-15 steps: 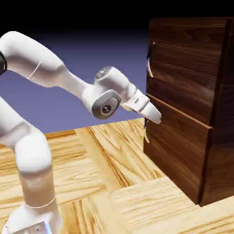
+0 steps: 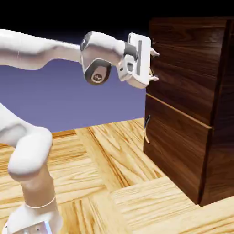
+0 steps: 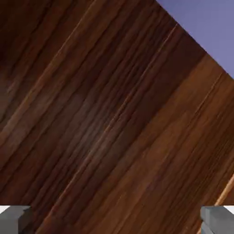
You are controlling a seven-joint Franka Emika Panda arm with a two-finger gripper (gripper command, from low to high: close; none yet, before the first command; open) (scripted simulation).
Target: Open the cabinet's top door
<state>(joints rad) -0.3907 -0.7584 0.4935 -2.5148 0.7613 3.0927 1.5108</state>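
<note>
The dark walnut cabinet (image 2: 221, 119) stands at the exterior view's right. Its top door (image 2: 189, 68) looks flush with the front. My gripper (image 2: 155, 66) is open and points at the top door's left edge, one fingertip above the other, both close to the wood. The hand covers the spot where the door's pale handle sits, so the handle is hidden in that view. In the hand view the top door (image 3: 105, 119) fills the picture with wood grain. My gripper (image 3: 117, 223) shows only wood between its grey fingertips (image 3: 14, 218). A thin pale line (image 3: 224, 195) crosses the lower right corner.
Below the top door lies the lower panel (image 2: 178, 146), with its own pale handle (image 2: 146, 129) at its left edge. The arm reaches in from the left, above the wooden table (image 2: 109, 173). The blue-violet backdrop (image 3: 205, 27) shows past the cabinet's edge in the hand view.
The hand has risen from the seam beside the lower panel's handle to the top door's left edge and turned to face the door. The jaws stay wide.
</note>
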